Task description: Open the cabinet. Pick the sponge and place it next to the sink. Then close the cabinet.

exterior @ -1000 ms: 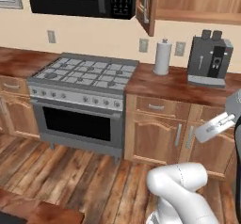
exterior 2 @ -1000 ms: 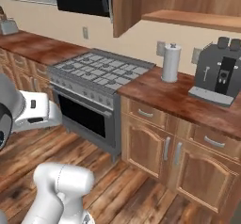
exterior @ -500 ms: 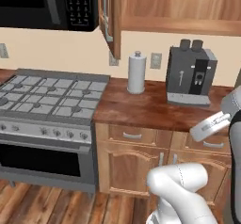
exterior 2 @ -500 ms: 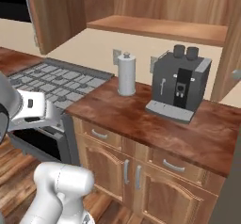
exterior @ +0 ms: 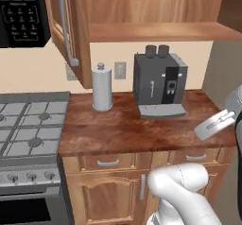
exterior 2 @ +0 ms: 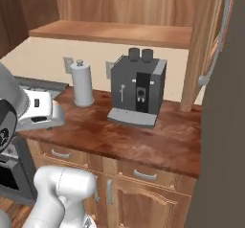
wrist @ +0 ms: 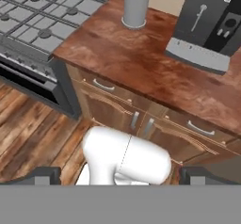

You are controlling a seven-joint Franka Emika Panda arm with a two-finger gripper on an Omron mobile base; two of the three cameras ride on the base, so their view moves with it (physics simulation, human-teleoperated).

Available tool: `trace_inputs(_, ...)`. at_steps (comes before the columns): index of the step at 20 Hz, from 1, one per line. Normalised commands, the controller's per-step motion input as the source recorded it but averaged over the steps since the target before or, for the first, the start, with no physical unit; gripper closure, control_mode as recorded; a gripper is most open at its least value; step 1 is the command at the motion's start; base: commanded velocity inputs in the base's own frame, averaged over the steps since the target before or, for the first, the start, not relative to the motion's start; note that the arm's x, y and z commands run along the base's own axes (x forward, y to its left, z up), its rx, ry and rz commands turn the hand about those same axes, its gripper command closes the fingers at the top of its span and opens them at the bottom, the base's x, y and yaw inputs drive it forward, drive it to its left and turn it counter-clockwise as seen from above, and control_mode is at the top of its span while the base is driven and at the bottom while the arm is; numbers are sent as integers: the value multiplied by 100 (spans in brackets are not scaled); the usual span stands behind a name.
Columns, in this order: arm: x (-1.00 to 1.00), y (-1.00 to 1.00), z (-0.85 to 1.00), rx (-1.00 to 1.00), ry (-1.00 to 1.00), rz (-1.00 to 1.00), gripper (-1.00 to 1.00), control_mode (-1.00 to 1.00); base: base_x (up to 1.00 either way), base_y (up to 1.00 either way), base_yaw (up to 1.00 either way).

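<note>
Gripper (wrist: 120,177) of mine hangs spread and empty over the floor. My base has driven rightward: stove (exterior: 28,129) slid left, coffee machine (exterior: 158,84) centred, the cabinet (exterior: 151,11) overhead, its doors swung open. Sponge search next, I judge.

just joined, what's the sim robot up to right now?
It has been driving along the counter with the coffee machine and paper towel roll, next to the stove. The cabinet above already has its doors swung open. The gripper is high over the floor with its jaws open and empty. No sponge can be made out yet, so the pick is not started.
</note>
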Motion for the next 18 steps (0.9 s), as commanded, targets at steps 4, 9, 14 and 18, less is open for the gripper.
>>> trace_inputs(4,0,0,0,0,0,0,-100,100,0,7,-64)
trace_inputs(9,0,0,0,0,0,0,-100,100,0,24,-41)
trace_inputs(14,0,0,0,0,0,0,-100,100,0,1,-11)
trace_inputs(18,0,0,0,0,0,0,-100,100,0,1,0)
